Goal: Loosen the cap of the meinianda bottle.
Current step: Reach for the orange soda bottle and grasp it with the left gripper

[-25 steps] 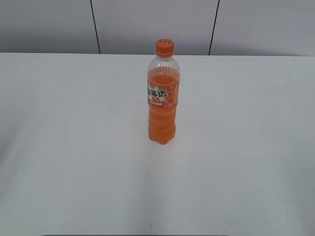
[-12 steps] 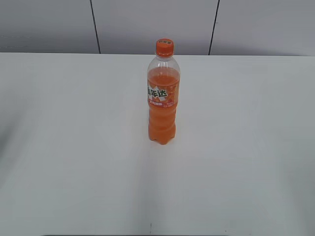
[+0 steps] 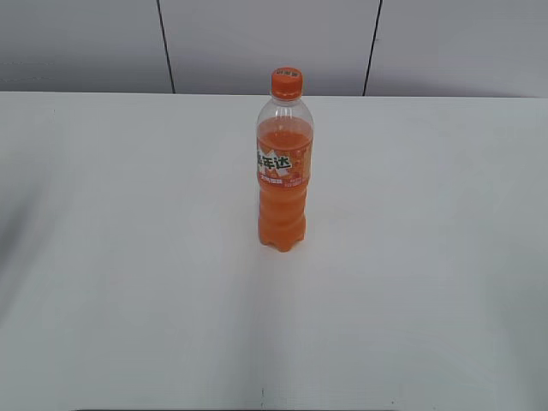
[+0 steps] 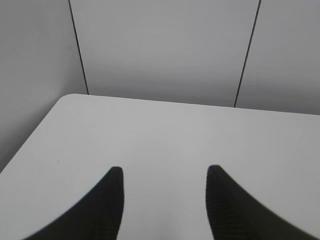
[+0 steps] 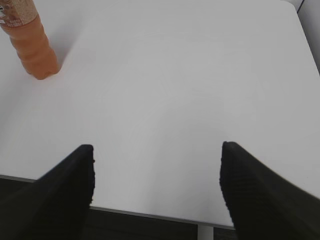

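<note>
The meinianda bottle point(image 3: 282, 184) stands upright near the middle of the white table point(image 3: 128, 257), full of orange drink, with its orange cap point(image 3: 287, 82) on top. Neither arm shows in the exterior view. In the right wrist view the bottle's lower body point(image 5: 32, 45) sits at the top left, far from my right gripper point(image 5: 156, 150), which is open and empty over the table's near edge. My left gripper point(image 4: 165, 172) is open with nothing between its fingers, above bare table; the bottle is out of that view.
A grey panelled wall point(image 3: 274, 43) runs behind the table's far edge. The table's left far corner point(image 4: 70, 97) shows in the left wrist view. Its near edge point(image 5: 150, 212) lies under the right gripper.
</note>
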Available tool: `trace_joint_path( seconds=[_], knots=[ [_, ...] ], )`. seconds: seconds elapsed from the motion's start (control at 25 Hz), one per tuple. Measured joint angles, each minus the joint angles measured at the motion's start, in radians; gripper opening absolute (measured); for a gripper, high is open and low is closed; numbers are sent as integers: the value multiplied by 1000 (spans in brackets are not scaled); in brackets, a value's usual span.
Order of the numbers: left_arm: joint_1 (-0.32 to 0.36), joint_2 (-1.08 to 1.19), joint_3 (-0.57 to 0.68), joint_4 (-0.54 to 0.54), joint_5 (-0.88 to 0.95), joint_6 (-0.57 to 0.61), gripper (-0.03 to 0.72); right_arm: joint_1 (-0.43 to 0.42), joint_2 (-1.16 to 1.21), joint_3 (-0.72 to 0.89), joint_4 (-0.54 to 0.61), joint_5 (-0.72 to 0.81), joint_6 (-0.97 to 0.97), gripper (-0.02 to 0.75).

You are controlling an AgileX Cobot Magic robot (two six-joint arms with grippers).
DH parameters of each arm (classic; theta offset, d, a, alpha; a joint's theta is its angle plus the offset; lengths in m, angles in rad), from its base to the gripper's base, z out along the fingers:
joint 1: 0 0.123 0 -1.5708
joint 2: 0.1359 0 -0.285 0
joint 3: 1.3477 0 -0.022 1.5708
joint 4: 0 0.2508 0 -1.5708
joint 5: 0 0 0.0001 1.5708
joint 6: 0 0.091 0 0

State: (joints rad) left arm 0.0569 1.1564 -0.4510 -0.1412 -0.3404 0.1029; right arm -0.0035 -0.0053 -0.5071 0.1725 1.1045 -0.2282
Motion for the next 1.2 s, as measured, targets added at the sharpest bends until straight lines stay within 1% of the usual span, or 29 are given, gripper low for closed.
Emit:
trace_joint_path(
  seconds=[0.12,0.32,0.4,0.52,0.64,0.72,0.92,1.04,1.12,1.2],
  knots=[
    [0,70,0,101,-91,-88,342,0,0,0,0,0,0,589],
    [0,205,0,339,-277,-284,342,0,0,0,0,0,0,589],
    [0,255,0,403,-335,-321,342,0,0,0,0,0,0,589],
    [0,325,-1,471,-425,-372,342,0,0,0,0,0,0,589],
    [1,392,-10,586,-519,-439,342,0,0,0,0,0,0,589],
    [2,432,-32,706,-567,-483,342,0,0,0,0,0,0,589],
    [2,545,-128,996,-638,-506,347,0,0,0,0,0,0,589],
    [2,620,-190,1164,-719,-507,389,0,0,0,0,0,0,589],
    [1,674,-223,1220,-787,-507,442,0,0,0,0,0,0,589],
    [-1,731,-249,1243,-840,-507,498,0,0,0,0,0,0,589]
  ],
)
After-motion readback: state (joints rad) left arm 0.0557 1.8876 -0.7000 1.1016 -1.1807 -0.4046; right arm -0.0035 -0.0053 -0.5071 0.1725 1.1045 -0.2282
